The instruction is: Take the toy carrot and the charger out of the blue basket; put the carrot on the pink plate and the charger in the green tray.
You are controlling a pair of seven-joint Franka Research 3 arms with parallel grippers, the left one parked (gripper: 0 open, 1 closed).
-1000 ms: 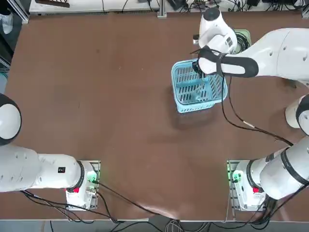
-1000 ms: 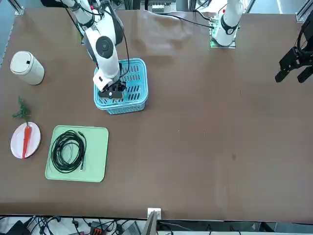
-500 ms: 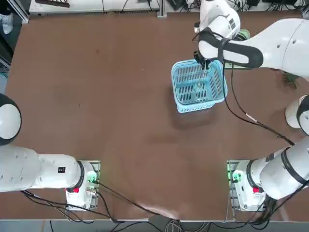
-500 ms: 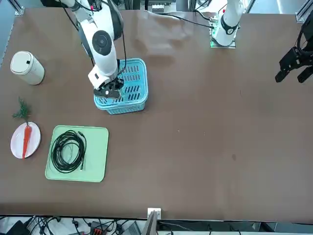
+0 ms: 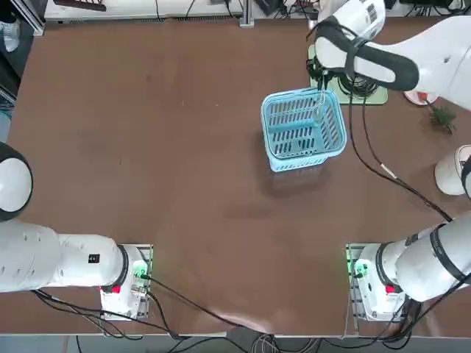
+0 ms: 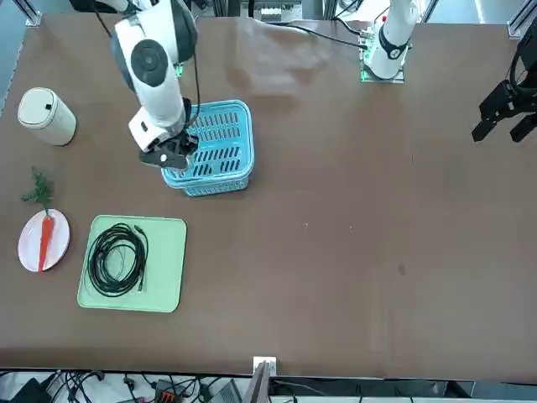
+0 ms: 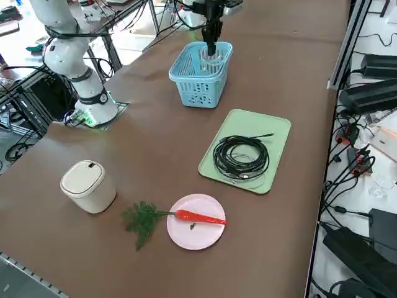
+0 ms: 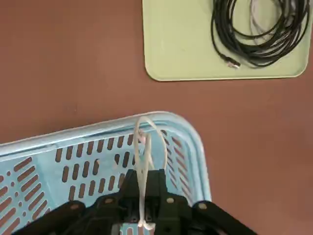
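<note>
Brown worktop [image 6: 352, 210]: our right end effector [image 8: 145, 192], clenched on the white charger cable [image 8: 145, 147], lifts above the light blue slatted basket [image 6: 214, 151]; next we carry it to the pale green rectangular tray [image 6: 168, 269].

Slim toy carrot [image 7: 200, 217] on round plate [image 7: 195, 235]; coiled cable [image 7: 240, 156] in flat rectangular tray [image 7: 273, 135], between plate and slatted basket [image 7: 200, 77].

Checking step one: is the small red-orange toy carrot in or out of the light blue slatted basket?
Out. The red-orange toy carrot lies on the round pink plate, leafy tuft off the rim, well away from the light blue slatted basket.
</note>
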